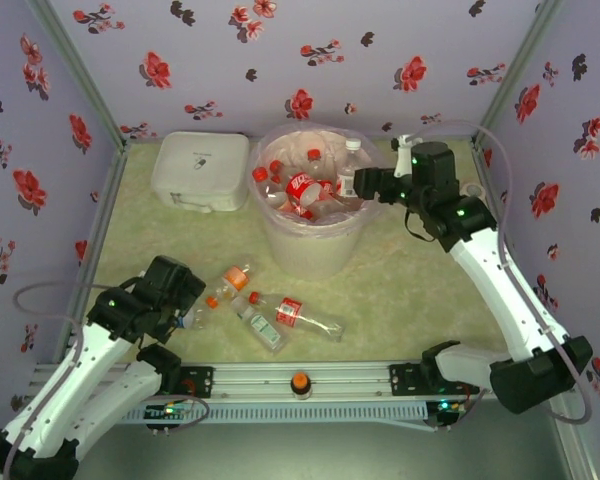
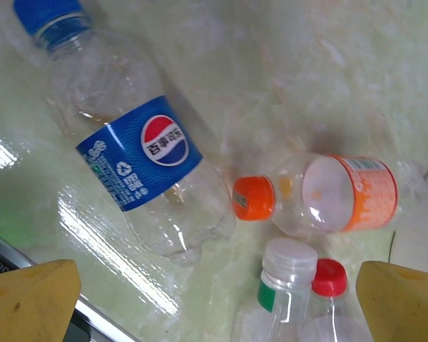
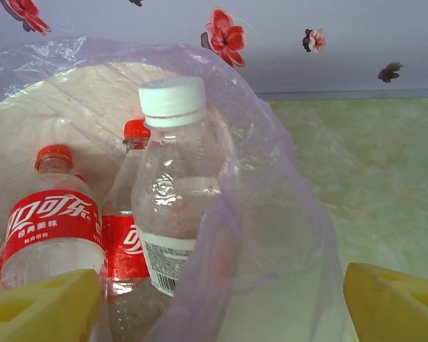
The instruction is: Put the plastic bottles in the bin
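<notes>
The bin (image 1: 310,245), a white bucket lined with a pink bag, stands at the back centre and holds several plastic bottles (image 1: 302,188). My right gripper (image 1: 368,186) hangs open at its right rim. In the right wrist view the gripper (image 3: 217,306) straddles the bag's edge (image 3: 271,235), with a white-capped bottle (image 3: 172,192) and two red-labelled ones (image 3: 53,228) just inside. My left gripper (image 1: 185,300) is open low over the table. Under it (image 2: 217,303) lie a blue-labelled bottle (image 2: 139,153), an orange-capped one (image 2: 335,196), a white-capped one (image 2: 289,271) and a red-capped one (image 2: 329,278).
A white lidded box (image 1: 200,170) sits left of the bin. Three bottles lie in front of the bin: orange-capped (image 1: 228,285), green-labelled (image 1: 262,327), red-labelled (image 1: 302,314). An orange knob (image 1: 300,382) sits on the front rail. Flowered walls close in three sides.
</notes>
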Controlling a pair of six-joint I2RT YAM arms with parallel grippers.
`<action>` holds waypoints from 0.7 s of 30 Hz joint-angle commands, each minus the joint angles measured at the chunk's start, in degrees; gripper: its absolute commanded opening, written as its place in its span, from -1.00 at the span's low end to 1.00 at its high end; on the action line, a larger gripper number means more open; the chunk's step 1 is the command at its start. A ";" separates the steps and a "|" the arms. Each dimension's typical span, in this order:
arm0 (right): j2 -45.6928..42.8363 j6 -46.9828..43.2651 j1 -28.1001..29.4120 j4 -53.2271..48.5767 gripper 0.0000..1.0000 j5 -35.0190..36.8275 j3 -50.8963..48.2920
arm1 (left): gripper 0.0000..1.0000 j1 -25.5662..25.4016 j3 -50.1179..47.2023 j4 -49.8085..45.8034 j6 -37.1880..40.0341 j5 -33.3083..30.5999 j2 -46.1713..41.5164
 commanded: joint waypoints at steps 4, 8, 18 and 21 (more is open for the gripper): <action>-2.35 0.18 -6.37 2.83 0.77 -4.30 -2.41 | 0.99 0.28 -7.67 1.70 -9.50 -2.16 -0.23; -2.46 0.77 -8.32 3.52 0.77 -6.64 -3.80 | 1.00 0.41 -13.08 8.29 -11.45 -0.40 0.53; -2.23 1.03 -9.75 3.35 0.77 -7.61 -4.49 | 0.64 1.78 -17.69 17.67 -10.18 -0.07 4.83; -2.37 1.29 -10.01 3.17 0.77 -7.70 -4.21 | 0.44 2.02 -16.23 16.45 -8.77 -0.98 5.11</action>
